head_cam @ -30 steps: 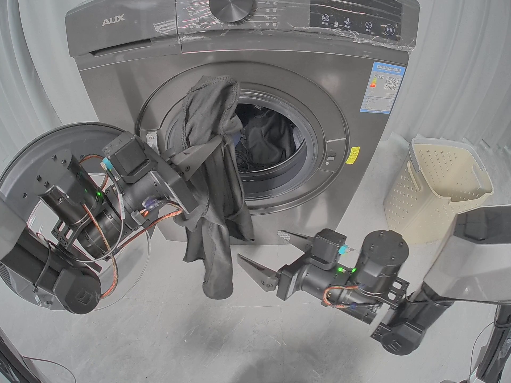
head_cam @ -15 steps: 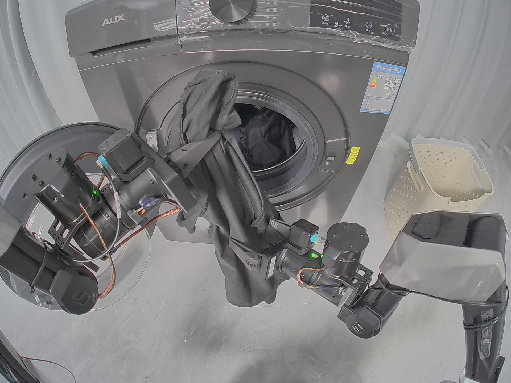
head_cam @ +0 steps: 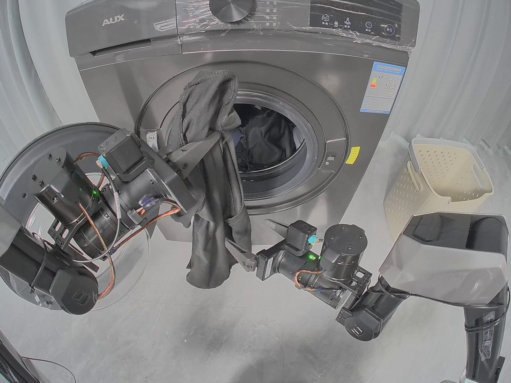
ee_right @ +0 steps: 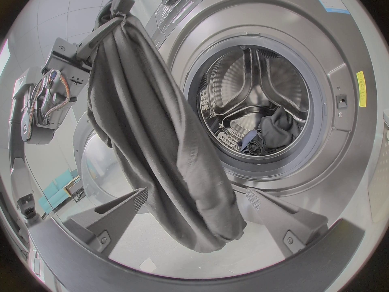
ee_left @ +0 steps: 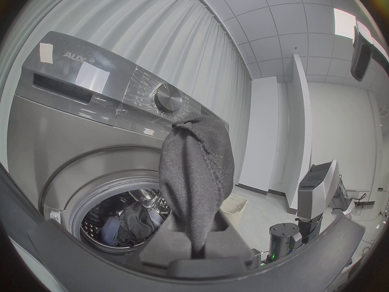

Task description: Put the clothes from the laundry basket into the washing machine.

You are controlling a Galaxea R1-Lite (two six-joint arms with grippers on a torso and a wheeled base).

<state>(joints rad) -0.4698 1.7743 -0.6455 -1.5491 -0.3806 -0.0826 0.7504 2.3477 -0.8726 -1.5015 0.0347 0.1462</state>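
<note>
Washing machine [head_cam: 330, 81] — short brand word in pale capitals on the detergent drawer [head_cam: 122, 25], left of the dial [head_cam: 231, 2]; small print ringed around the dial, under plastic film, too fine to make out; row of pale icons on the dark control panel [head_cam: 354, 19]; blue-and-white label [head_cam: 382, 87] at the front's upper right, with what looks like a code square — its lines not legible; small yellow sticker [head_cam: 352, 155] beside the door opening.

Garment [head_cam: 215, 203] hides drum opening [head_cam: 274, 139] left part.
</note>
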